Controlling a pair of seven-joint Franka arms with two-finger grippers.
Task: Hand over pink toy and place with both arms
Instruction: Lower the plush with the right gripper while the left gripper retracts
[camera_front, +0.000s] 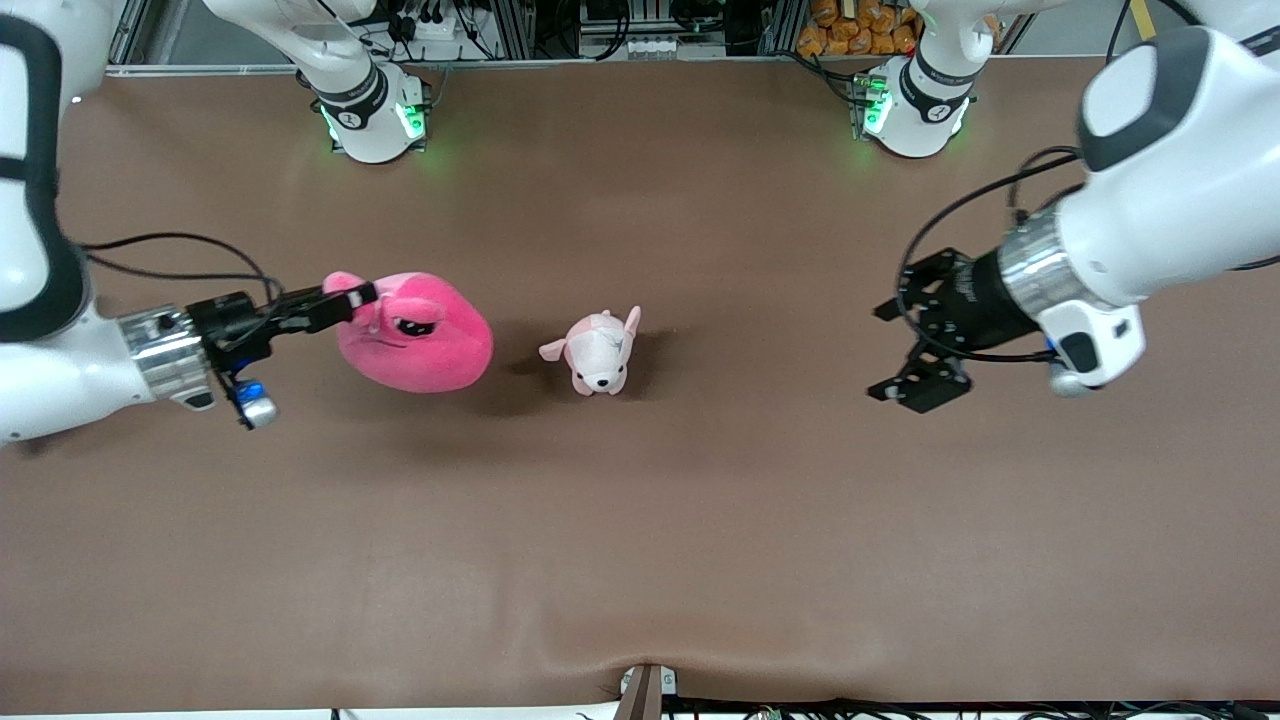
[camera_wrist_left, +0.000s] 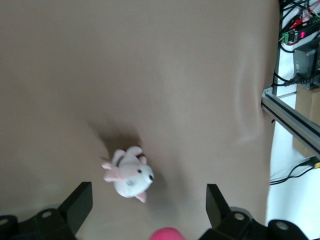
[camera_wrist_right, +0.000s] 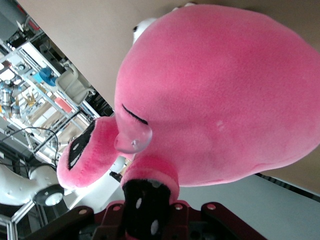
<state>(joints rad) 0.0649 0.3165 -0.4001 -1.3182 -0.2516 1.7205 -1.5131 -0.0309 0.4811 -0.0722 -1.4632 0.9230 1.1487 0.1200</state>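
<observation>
1. Holding the pink toy (camera_front: 418, 335) by a small protruding nub at its edge, my right gripper (camera_front: 350, 298) has its fingers pinched together on that nub; the toy's body hangs off the fingertips toward the middle of the table, apparently clear of the brown table (camera_front: 640, 520), with its shadow underneath.
2. I judge the toy light and soft: the plush bulges around the pinch in the right wrist view (camera_wrist_right: 210, 95) and should compress under any grip. The pile looks grippy, not slippery, and nothing on it looks fragile.
3. With only the nub held, I expect the body to sag or swing. For the handover I would have the receiving fingers close on the rounded bulk away from the right fingertips, or on a fold of fabric there.
4. My left gripper (camera_front: 915, 348) hangs over the left arm's end of the table, fingers spread wide and holding nothing, well apart from the toy.
5. A small pale pink-and-white puppy plush (camera_front: 598, 350) lies on the table between the two grippers; it is not the target.
6. Hidden or unclear: the toy fills the right wrist view, so the fingertips are covered. The left wrist view shows only a sliver of the toy (camera_wrist_left: 167, 234). I cannot make out any placement spot.
</observation>
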